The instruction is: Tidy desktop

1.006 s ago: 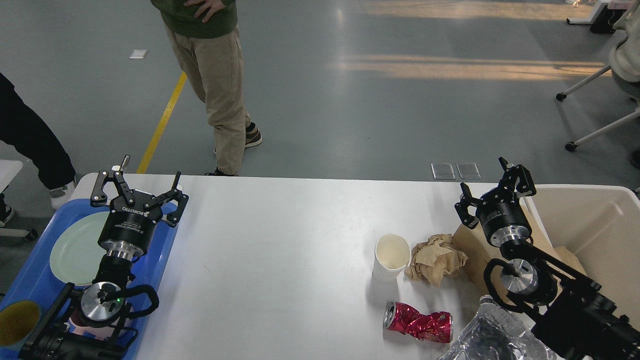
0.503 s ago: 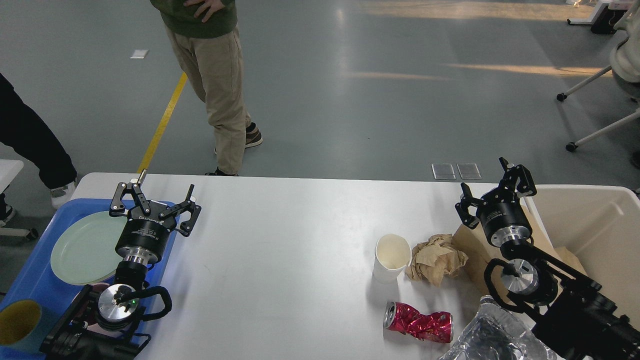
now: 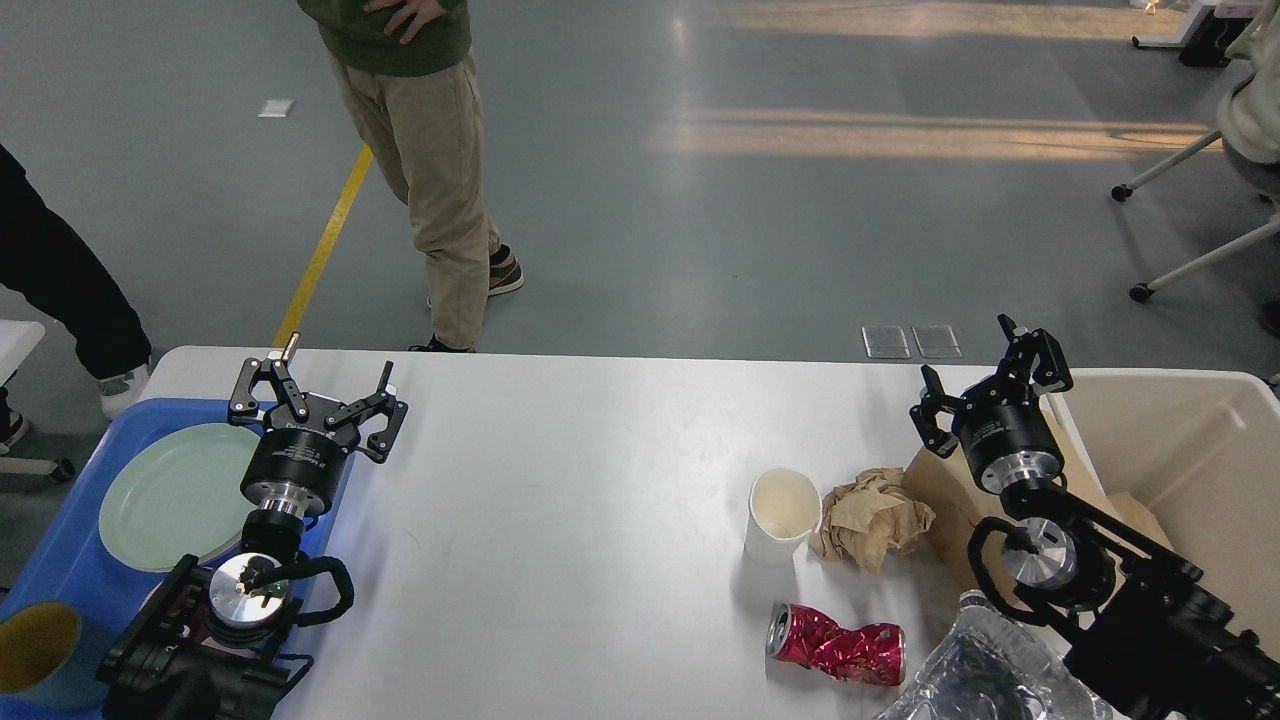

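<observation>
In the head view, the desktop (image 3: 560, 520) is a large white surface that fills the near and middle part of the scene. The left gripper (image 3: 325, 385) is above the far left corner of the desktop, at the edge of the blue tray (image 3: 60, 560); its two fingers are spread wide apart and nothing is between them, and they touch nothing. On the tray lies a pale green plate (image 3: 170, 495), just left of this gripper, and a blue cup (image 3: 35, 645) stands at the near left corner. The right gripper (image 3: 975, 375) is above the far right part of the desktop, beside the beige bin (image 3: 1190, 450); its fingers are also apart and it holds nothing. Near it on the desktop are a white paper cup (image 3: 782, 515), standing upright, and a crumpled brown paper (image 3: 872, 520) touching the cup on its right side. A crushed red can (image 3: 835, 645) lies on its side nearer to the robot, and a crumpled clear plastic bottle is at the near right edge, partly hidden by the right arm.
</observation>
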